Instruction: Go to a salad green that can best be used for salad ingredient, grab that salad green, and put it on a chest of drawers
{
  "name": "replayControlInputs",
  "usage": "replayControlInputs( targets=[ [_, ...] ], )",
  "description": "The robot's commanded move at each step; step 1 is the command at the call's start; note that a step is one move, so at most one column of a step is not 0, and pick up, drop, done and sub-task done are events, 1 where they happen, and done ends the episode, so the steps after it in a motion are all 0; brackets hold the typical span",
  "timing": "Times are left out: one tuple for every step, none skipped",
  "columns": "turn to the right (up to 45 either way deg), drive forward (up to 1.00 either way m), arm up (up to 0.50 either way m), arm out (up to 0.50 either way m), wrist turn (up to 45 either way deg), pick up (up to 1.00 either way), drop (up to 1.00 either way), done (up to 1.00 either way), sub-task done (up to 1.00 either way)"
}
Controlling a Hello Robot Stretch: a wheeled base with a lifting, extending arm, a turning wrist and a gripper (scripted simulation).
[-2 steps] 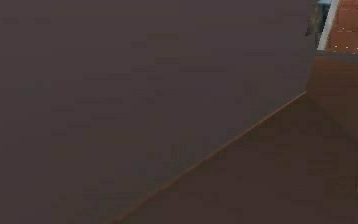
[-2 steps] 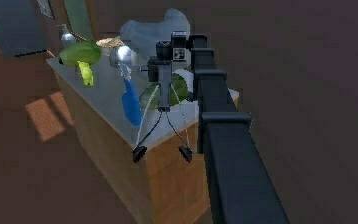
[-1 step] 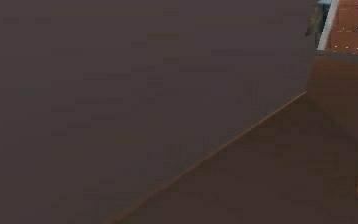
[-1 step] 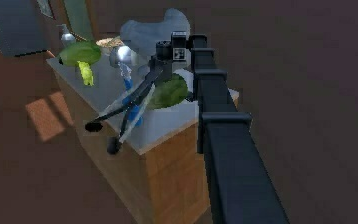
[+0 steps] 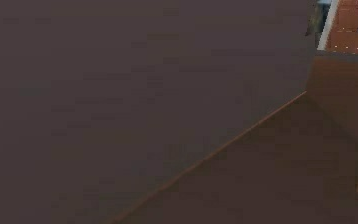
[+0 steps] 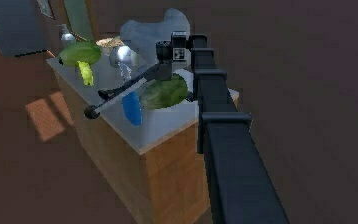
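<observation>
In the arm side view a green leafy salad green [image 6: 165,92] lies on the white top of a wooden counter [image 6: 172,125]. The dark arm [image 6: 222,130] rises from the bottom edge to that counter. Its gripper [image 6: 97,106] reaches left from the white marker squares [image 6: 177,52], its thin fingers [image 6: 127,88] slanting down across the counter's near edge. The salad green lies just right of the fingers, beside the arm. I cannot tell whether the gripper holds anything. A chest of drawers I cannot make out.
A yellow-green thing [image 6: 82,52], a shiny round vessel [image 6: 122,55], a blue thing [image 6: 133,108] and a pale bag-like shape [image 6: 152,30] share the countertop. In the forward view a dark wall [image 5: 137,90] stands close ahead, with brown floor [image 5: 277,170] and a wooden cabinet [image 5: 345,60] at the right.
</observation>
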Motion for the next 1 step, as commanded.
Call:
replayControlInputs(
  targets=[
    [0.0,0.0,0.0,0.0,45.0,0.0,0.0,0.0,0.0]
  ],
)
